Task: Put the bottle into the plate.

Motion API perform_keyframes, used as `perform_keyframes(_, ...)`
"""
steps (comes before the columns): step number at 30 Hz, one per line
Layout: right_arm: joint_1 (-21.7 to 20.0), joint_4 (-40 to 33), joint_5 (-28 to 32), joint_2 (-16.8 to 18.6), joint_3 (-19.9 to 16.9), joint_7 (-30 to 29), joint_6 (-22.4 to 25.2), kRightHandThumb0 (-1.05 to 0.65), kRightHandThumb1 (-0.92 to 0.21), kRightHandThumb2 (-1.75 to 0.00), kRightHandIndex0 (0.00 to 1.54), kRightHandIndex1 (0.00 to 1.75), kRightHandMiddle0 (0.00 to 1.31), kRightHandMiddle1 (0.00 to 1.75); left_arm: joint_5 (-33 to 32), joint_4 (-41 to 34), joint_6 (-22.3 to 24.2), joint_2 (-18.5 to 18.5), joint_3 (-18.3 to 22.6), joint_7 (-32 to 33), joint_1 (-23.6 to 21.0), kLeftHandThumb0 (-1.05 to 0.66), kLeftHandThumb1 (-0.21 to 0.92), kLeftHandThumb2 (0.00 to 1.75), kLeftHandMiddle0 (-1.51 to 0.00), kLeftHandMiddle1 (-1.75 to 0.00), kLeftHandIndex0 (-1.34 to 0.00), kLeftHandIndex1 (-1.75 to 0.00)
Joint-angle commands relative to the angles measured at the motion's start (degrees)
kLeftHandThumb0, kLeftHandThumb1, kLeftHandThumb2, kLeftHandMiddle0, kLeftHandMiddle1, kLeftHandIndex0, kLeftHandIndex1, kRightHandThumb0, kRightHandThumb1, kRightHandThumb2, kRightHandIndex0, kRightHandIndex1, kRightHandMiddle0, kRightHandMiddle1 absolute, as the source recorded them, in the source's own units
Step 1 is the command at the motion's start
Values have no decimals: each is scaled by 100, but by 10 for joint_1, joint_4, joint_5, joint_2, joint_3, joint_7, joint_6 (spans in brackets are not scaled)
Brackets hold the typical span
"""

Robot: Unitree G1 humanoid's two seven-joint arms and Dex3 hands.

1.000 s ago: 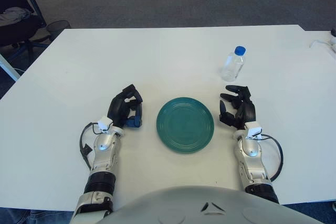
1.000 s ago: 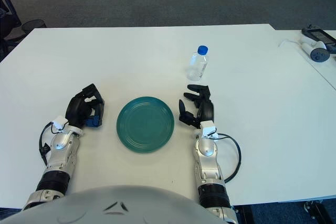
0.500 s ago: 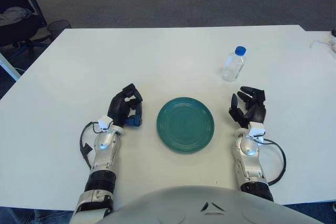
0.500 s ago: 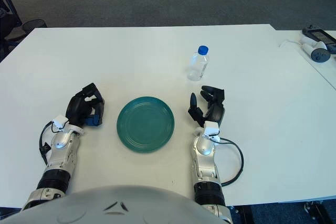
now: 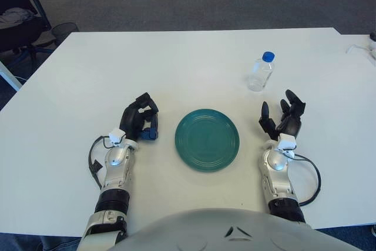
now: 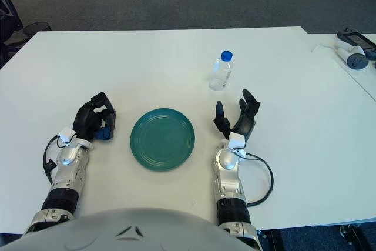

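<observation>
A clear plastic bottle [image 5: 259, 73] with a blue cap stands upright on the white table [image 5: 176, 63], at the far right. A round teal plate [image 5: 207, 139] lies in the middle, near the front edge. My right hand [image 5: 282, 120] is raised just right of the plate and in front of the bottle, fingers spread, holding nothing, about a hand's length short of the bottle. My left hand [image 5: 140, 123] shows to the left of the plate with its black fingers curled.
Small white devices [image 6: 352, 58] with a cable lie on a neighbouring table at the far right. An office chair [image 5: 20, 24] and a waste bin [image 5: 64, 29] stand off the table's far left corner. Dark carpet lies beyond the far edge.
My right hand has turned and shifted rightward, away from the plate, and its fingers have spread upward. The bottle, plate and left hand have not moved.
</observation>
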Motion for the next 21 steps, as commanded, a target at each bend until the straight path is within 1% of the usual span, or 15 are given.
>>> perform_keyframes(1, 23, 262, 9, -58, -25, 59, -19, -91, -90, -21, 0, 3, 0, 6, 0, 47, 33, -12, -2, 11, 35, -61, 4, 166, -132, -175, -85, -175)
perform_keyframes(4, 20, 269, 12, -64, -19, 68, -34, -97, -91, -17, 0, 1, 0, 2, 2, 47, 30, -11, -3, 13, 35, -61, 4, 166, -132, -175, -85, -175)
perform_keyframes(6, 17, 273, 7, -76, -11, 83, -48, -100, -92, -15, 0, 0, 0, 1, 4, 48, 25, -8, -4, 9, 35, -61, 4, 166, -133, -175, -85, -175)
perform_keyframes(9, 9, 284, 3, -88, -4, 98, -64, -103, -92, -14, 0, 0, 0, 0, 5, 48, 24, -6, -5, 6, 34, -61, 5, 165, -133, -175, -85, -175)
perform_keyframes(12, -1, 294, -1, -95, 2, 107, -68, -104, -92, -13, 0, 0, 0, 0, 0, 47, 29, -7, -3, 4, 35, -61, 5, 165, -133, -175, -84, -175)
perform_keyframes(19, -43, 288, -12, -95, 10, 97, -40, -105, -92, -10, 0, 0, 0, 0, 4, 53, 37, -7, -2, 17, 30, -59, 7, 163, -134, -175, -83, -175)
perform_keyframes(21, -59, 259, -19, -89, 16, 89, -16, -105, -92, -9, 0, 0, 0, 0, 1, 53, 35, -6, 0, 12, 30, -59, 7, 163, -134, -175, -83, -175)
